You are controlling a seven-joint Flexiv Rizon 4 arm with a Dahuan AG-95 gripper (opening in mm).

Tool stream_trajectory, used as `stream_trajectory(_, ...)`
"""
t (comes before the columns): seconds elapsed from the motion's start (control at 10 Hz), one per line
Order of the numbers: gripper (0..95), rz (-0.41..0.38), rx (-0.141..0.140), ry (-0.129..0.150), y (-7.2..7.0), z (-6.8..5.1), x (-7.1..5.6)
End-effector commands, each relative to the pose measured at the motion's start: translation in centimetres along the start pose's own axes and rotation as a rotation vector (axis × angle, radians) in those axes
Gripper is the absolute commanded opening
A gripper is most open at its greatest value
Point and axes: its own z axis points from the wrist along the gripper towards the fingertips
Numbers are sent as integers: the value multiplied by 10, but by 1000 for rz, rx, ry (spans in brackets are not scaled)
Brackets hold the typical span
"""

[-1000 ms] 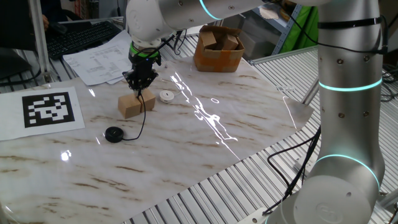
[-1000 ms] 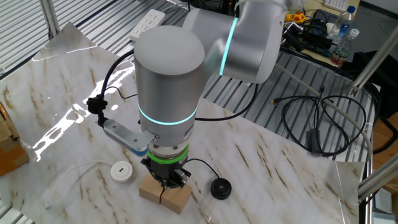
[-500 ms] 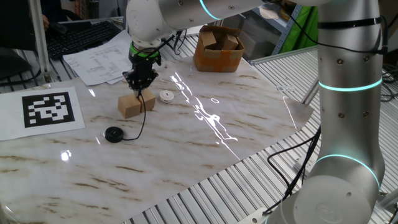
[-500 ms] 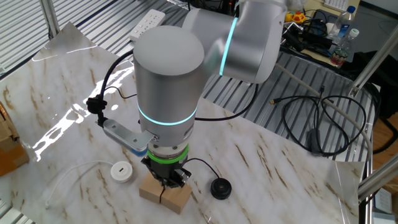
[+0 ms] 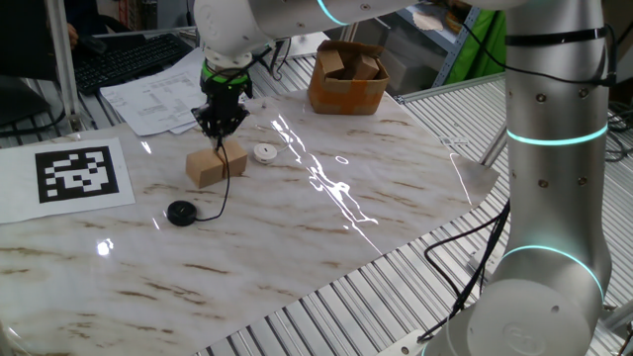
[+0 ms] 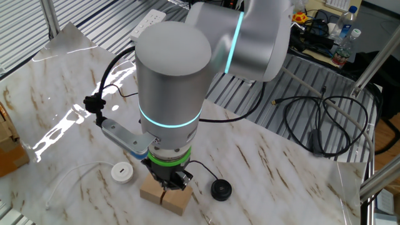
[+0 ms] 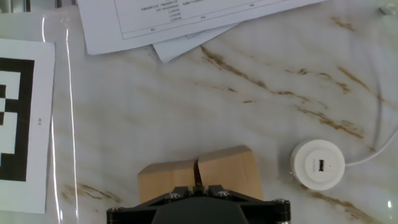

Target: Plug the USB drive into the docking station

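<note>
My gripper (image 5: 219,135) hangs just above a tan wooden cube (image 5: 210,166) and is shut on the USB drive (image 7: 198,175), a thin dark plug that points down over the cube's top. Its black cable (image 5: 227,186) runs down to the flat black puck (image 5: 180,213) on the table. The docking station (image 5: 264,152), a small white disc with a slot, lies just right of the cube. In the hand view the docking station (image 7: 318,165) is at the lower right and my gripper (image 7: 198,185) at the bottom edge. In the other fixed view my gripper (image 6: 167,183) is over the cube (image 6: 165,195), between the docking station (image 6: 122,172) and the puck (image 6: 220,189).
A brown cardboard box (image 5: 346,79) with wooden cubes stands at the back. Printed papers (image 5: 163,94) and a black-and-white marker sheet (image 5: 79,173) lie to the left. A thin white cable (image 7: 380,140) leaves the docking station.
My gripper has moved slightly up with the plug still in it. The cube, disc and puck have not moved.
</note>
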Motion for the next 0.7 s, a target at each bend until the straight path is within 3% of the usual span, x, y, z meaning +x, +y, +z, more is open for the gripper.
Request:
stream_trajectory(0.1, 0, 0, 20, 7, -2, -10, -5)
stream_trajectory(0.4, 0, 12, 34, 14, -16, -26, -11)
stream_trajectory(0.7, 0, 8, 33, 14, -42, -37, -15)
